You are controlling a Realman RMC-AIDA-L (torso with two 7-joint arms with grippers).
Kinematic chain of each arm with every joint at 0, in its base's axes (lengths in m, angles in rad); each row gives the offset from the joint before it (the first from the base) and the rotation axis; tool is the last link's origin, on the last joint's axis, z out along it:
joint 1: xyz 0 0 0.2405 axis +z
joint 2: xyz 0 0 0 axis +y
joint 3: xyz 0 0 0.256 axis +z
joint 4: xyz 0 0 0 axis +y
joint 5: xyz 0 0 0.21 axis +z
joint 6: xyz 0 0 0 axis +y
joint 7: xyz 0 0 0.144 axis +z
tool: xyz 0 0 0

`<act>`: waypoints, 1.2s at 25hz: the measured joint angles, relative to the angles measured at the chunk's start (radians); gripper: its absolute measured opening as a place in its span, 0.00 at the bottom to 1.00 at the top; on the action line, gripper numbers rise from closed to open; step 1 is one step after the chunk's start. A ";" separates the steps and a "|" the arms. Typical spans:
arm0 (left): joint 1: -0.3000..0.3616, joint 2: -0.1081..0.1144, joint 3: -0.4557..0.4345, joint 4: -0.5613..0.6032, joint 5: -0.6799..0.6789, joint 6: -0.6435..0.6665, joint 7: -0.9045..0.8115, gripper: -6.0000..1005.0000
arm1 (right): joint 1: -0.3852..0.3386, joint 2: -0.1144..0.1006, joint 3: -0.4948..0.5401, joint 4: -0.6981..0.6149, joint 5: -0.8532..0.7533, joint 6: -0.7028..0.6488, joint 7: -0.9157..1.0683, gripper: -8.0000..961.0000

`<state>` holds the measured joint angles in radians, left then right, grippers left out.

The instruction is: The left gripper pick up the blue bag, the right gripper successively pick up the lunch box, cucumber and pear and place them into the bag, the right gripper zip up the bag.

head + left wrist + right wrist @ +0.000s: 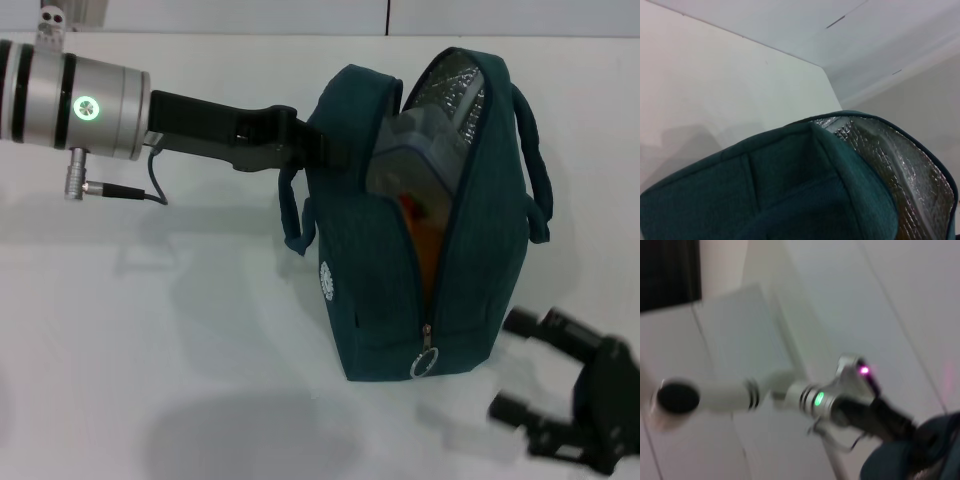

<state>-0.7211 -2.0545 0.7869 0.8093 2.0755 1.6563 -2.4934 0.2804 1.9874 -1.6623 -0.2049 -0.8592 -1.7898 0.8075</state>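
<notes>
Hovering low at near right, your right pincer (535, 420), fingers spread, sat just right of the ring zipper pull (425, 363) at the upright blue bag's (385, 300) base; your left pincer (310, 143) pinched its top.

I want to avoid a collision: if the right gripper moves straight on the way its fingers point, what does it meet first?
Probably the blue bag. The right gripper, open at the table's near right, points its fingers toward the bag's lower end near the ring zipper pull. Nothing shows between them, though depth is uncertain.

The scene is viewed downward from the head. The blue bag (420, 260) is seen closely by the left wrist, distantly by the right.
</notes>
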 joint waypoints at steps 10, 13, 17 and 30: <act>-0.005 -0.007 0.002 -0.002 0.002 -0.002 0.000 0.05 | 0.000 0.026 -0.015 0.003 -0.071 0.228 -0.083 0.92; -0.004 -0.007 0.002 -0.003 0.002 -0.003 0.000 0.05 | 0.026 0.031 -0.018 -0.002 -0.071 0.249 -0.077 0.92; 0.000 -0.007 0.002 -0.003 0.000 -0.003 0.005 0.05 | 0.050 0.035 -0.066 -0.037 -0.069 0.305 -0.045 0.91; 0.000 -0.007 0.002 -0.004 -0.005 -0.003 0.011 0.05 | 0.053 0.036 -0.150 -0.115 -0.028 0.420 0.010 0.90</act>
<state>-0.7211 -2.0616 0.7885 0.8057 2.0709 1.6535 -2.4820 0.3339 2.0234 -1.8121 -0.3195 -0.8876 -1.3700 0.8179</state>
